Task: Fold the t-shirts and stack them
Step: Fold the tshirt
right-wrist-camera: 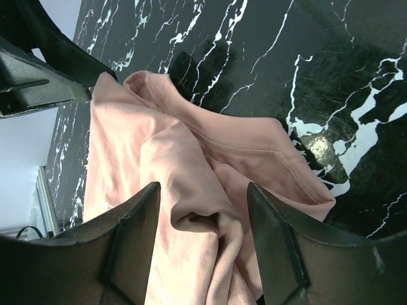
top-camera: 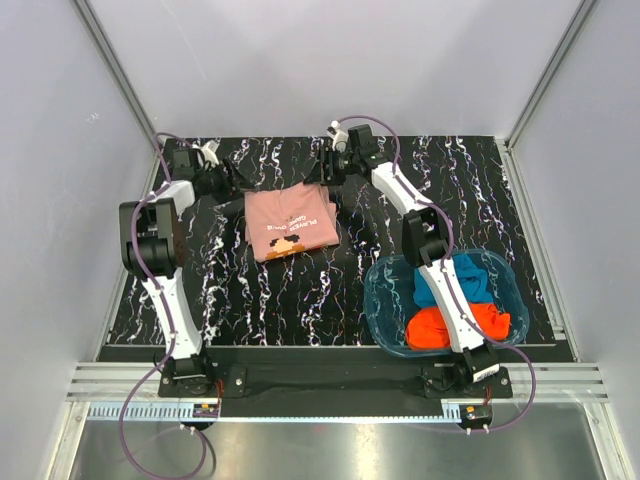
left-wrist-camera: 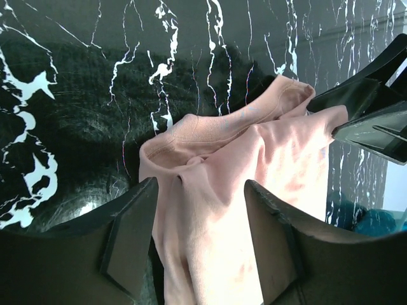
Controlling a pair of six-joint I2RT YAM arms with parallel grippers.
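Observation:
The dusty-pink t-shirt (top-camera: 290, 222) lies folded on the black marbled table, its small dark-and-orange print facing the near side. My left gripper (top-camera: 232, 190) is open at its far left corner; in the left wrist view (left-wrist-camera: 200, 190) pink cloth (left-wrist-camera: 280, 159) lies between the spread fingers. My right gripper (top-camera: 330, 172) is open at the far right corner; in the right wrist view (right-wrist-camera: 202, 197) a bunched pink fold (right-wrist-camera: 146, 127) lies between its fingers. The blue t-shirt (top-camera: 458, 280) and the orange-red t-shirt (top-camera: 438, 328) lie crumpled in the tub.
A translucent blue plastic tub (top-camera: 385, 300) stands at the near right, with the right arm reaching over it. The black marbled tabletop (top-camera: 480, 190) is walled in by white panels. Each wrist view shows the other gripper across the shirt.

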